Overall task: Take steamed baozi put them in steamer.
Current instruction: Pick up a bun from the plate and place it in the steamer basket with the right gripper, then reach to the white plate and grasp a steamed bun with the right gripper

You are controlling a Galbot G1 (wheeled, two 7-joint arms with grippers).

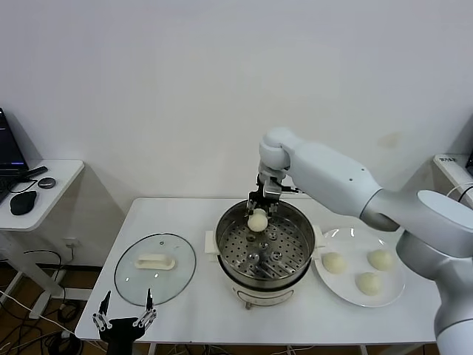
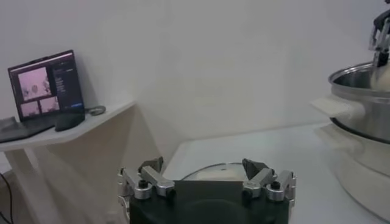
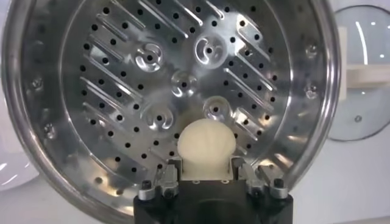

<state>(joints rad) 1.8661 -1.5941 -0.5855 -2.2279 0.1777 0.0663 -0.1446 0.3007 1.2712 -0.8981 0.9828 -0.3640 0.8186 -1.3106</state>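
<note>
Here the right end effector (image 1: 258, 215) hangs over the steamer's (image 1: 299, 255) far rim, apparently pinching one baozi (image 1: 257, 219) for lowering onto the perforated tray, while the left end effector (image 1: 124, 316) waits spread at the bench's (image 1: 199, 307) front edge.

My white table (image 1: 192, 310) carries three things directly. The steamer (image 1: 264, 251) stands at its centre. At nine o'clock from the steamer, the glass lid (image 1: 155, 268) lies flat; at three o'clock, just beside it, sits the white plate (image 1: 360, 260), bearing three baozi (image 1: 334, 262).
</note>
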